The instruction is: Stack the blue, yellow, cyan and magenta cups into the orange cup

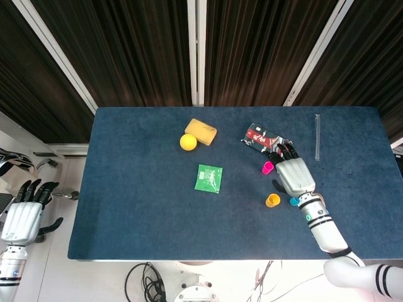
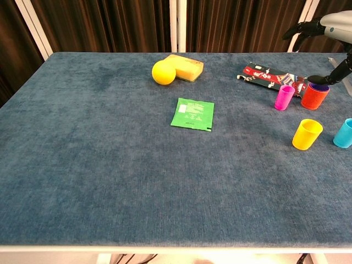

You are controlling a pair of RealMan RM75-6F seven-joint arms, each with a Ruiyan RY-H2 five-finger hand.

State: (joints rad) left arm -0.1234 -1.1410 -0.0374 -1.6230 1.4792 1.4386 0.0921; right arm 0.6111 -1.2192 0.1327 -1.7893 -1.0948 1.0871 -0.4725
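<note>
The orange cup stands at the far right of the table with the blue cup nested in it, only its dark rim showing. The magenta cup stands just left of it. Nearer the front are the yellow cup and the cyan cup. My right hand hovers above the orange cup, fingers spread and holding nothing. In the head view the right hand covers the orange cup, with the magenta cup and yellow cup beside it. My left hand hangs open, left of the table.
A yellow ball and a yellow sponge lie at the back middle. A green packet lies mid-table. A red and black packet lies behind the cups. A clear rod lies at the back right.
</note>
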